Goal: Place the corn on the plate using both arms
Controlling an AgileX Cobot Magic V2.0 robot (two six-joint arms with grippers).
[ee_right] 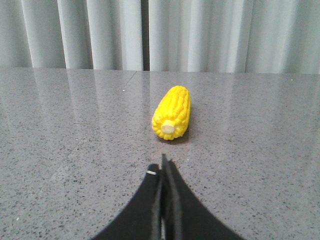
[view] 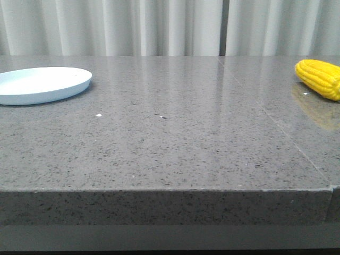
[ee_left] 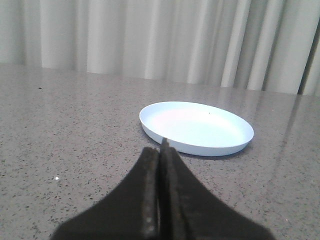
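The yellow corn (view: 320, 77) lies on the grey table at the far right in the front view, partly cut by the frame edge. In the right wrist view the corn (ee_right: 172, 112) points its pale cut end toward my right gripper (ee_right: 163, 165), which is shut with nothing in it and a short way back from the cob. The pale blue-white plate (view: 42, 84) sits empty at the far left. My left gripper (ee_left: 161, 149) is shut, empty, just short of the plate (ee_left: 196, 127). Neither arm shows in the front view.
A grey speckled stone table (view: 170, 133) carries everything; its front edge runs across the lower front view. A seam (view: 265, 114) crosses the top on the right. Pale curtains (view: 170, 26) hang behind.
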